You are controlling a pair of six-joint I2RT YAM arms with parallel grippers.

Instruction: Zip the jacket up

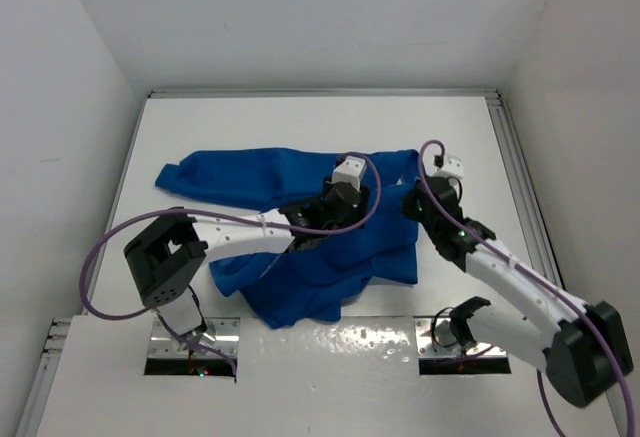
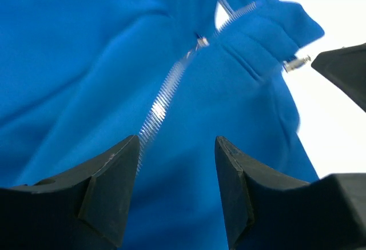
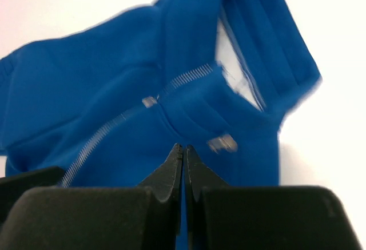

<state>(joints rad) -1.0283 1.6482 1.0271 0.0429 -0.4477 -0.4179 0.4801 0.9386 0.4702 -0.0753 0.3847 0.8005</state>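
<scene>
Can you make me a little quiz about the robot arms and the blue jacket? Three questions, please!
1. True or false: the left gripper has its jaws shut tight.
2. What is the jacket lying on? A) a white table B) a green chair C) a red box
3. Has the zipper slider reached the top of the collar? Yes or no.

Key:
1. False: the jaws stand open.
2. A.
3. No: above the slider the two sides are apart and a white gap shows.
</scene>
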